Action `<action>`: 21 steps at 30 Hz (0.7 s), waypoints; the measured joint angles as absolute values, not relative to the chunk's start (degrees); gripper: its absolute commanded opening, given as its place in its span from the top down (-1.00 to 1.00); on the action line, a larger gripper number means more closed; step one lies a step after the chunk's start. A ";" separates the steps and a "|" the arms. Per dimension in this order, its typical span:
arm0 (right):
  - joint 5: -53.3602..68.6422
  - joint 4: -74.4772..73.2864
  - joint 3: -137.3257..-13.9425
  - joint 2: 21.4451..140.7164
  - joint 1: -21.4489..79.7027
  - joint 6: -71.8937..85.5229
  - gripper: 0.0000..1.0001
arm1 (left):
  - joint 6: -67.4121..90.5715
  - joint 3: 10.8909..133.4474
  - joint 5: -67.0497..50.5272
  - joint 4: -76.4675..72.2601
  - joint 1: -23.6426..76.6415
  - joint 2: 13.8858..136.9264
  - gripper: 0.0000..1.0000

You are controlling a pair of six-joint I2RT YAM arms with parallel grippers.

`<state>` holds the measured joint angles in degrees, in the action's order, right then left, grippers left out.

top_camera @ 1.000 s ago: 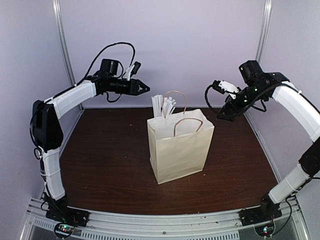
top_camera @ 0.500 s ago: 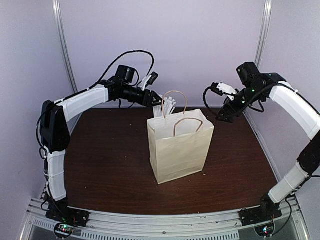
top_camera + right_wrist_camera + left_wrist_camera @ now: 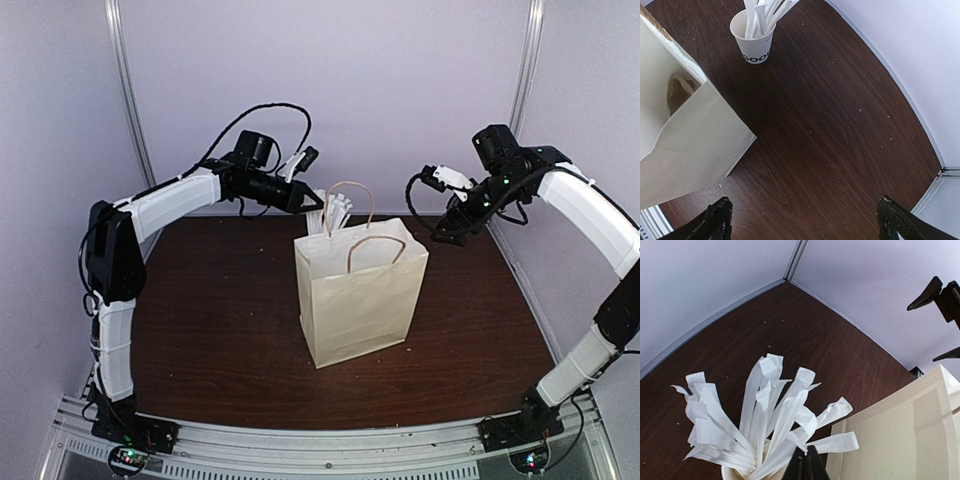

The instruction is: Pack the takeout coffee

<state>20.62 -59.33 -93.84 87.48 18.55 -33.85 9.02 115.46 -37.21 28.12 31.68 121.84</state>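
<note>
1. Jaws of the left gripper [image 3: 805, 461] are pressed together, tip against tip, right at the fan of white wrapped sticks [image 3: 765, 405]. Whether a wrapper is pinched between them cannot be told.
2. That gripper hangs over the stick cup [image 3: 754, 39], a white paper cup with dark letters low on its side. The cup stands toward the far edge of the desk [image 3: 220, 300], just behind the far left corner of the paper bag [image 3: 360, 290].
3. The right gripper [image 3: 805, 217] is spread wide with nothing between its fingers [image 3: 720, 217] (only bare wood shows in the gap). It hovers above the far right part of the desk, to the right of the bag and apart from it.
4. The bag stands upright and open-mouthed about the middle of the desk, with both brown loop handles raised.
5. Where the takeout coffee lies cannot be told. The right wrist view looks down into the bag's mouth and shows only a dim brown shape against the inner wall, too unclear to name.
6. Its place relative to either pair of jaws therefore cannot be given. Neither pair has it between them: the left is clenched at the sticks and the right is released over bare desk.
</note>
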 measured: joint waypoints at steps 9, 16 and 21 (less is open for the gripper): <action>20.62 -59.31 -93.84 87.48 18.55 -33.82 -1.00 | 9.19 116.27 -36.47 28.86 31.68 121.80 1.00; 20.62 -59.22 -93.69 87.46 18.55 -33.82 -1.00 | 7.33 118.67 -32.40 33.19 31.68 116.31 1.00; 20.64 -58.85 -93.08 87.22 18.55 -33.82 -1.00 | 6.59 121.51 -30.55 33.63 31.68 108.12 1.00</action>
